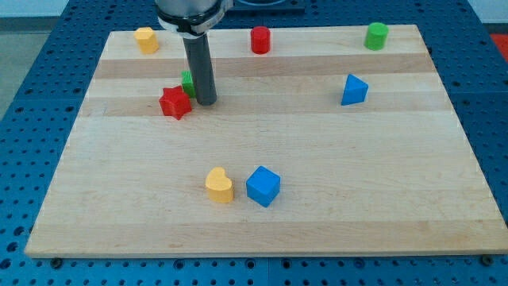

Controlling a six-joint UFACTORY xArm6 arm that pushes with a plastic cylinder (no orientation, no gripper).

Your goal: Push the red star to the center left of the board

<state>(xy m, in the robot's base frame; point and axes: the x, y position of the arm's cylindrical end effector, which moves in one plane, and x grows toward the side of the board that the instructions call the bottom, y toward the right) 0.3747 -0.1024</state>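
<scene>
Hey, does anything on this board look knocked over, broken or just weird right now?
Nothing stands out. All the blocks sit flat on the board, none damaged or hanging over the edge. Only a green block is partly hidden behind the rod; my tip sits just right of the red star.

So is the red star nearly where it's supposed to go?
Partly. Done: my tip has reached the red star-shaped block and stands just to its right in the view, beside a green block half hidden behind the rod. In hand: I'm lined up to shove the star toward the view's left. Left: it lies left of the middle of the wooden board, with bare wood between it and the left edge.
</scene>
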